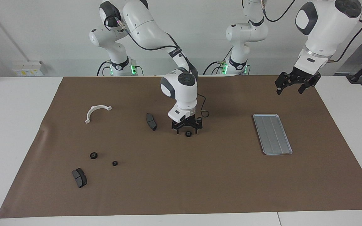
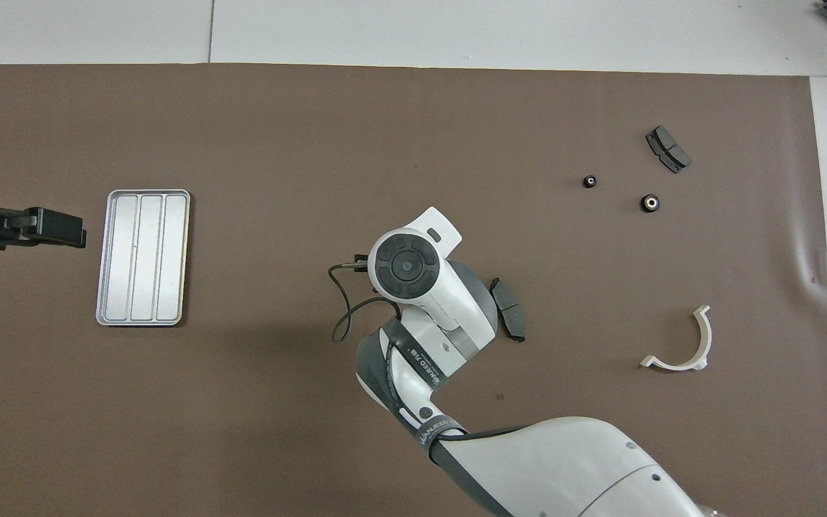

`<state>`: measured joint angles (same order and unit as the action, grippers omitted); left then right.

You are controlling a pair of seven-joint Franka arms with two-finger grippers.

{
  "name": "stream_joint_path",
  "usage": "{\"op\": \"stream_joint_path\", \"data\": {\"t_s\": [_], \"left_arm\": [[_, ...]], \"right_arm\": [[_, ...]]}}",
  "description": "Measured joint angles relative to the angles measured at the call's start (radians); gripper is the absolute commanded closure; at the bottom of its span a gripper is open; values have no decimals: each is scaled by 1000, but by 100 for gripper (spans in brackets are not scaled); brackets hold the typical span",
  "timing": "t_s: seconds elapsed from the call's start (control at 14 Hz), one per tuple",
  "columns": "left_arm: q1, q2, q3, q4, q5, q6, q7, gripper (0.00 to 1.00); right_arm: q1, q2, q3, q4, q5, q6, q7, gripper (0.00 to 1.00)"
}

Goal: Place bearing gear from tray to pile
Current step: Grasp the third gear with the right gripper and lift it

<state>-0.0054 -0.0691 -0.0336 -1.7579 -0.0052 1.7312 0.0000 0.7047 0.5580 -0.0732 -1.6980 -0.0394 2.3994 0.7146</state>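
Three gears (image 1: 188, 134) (image 1: 93, 155) (image 1: 115, 163) lie on the mat (one right under the right gripper (image 1: 187, 131), two well away from it). Two brake pads (image 1: 151, 121) (image 1: 79, 177). One tray (image 1: 272, 134). One white bracket (image 1: 96, 112). Two grippers, counting the left gripper (image 1: 290, 88).

— Where does the bearing gear (image 1: 188, 134) lie?
— On the mat (image 1: 200, 175), well apart from the tray (image 1: 272, 134), toward the right arm's end.
— And the other parts?
— Farther still from the tray, toward that same end.
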Motion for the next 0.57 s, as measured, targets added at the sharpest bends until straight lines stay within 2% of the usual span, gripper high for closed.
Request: {"op": "stream_joint_path", "data": {"t_s": [0.07,0.14,0.36,0.43,0.5,0.57], "left_arm": [[0,-1,0,7,0,0,0,0],[0,-1,0,25,0,0,0,0],[1,17,1,126,1,-37,0,0],[1,31,1,165,8,-67,0,0],[1,50,1,206,21,-94,0,0],[1,74,1,252,29,-118,0,0]], "right_arm": [[0,1,0,0,-1,0,0,21],[0,2,0,0,-3,0,0,32],[0,1,0,0,-11,0,0,52],[-1,0,-1,1,-16,0,0,63],[-1,0,-1,1,-18,0,0,84],[-1,0,-1,1,-19,0,0,100]]}}
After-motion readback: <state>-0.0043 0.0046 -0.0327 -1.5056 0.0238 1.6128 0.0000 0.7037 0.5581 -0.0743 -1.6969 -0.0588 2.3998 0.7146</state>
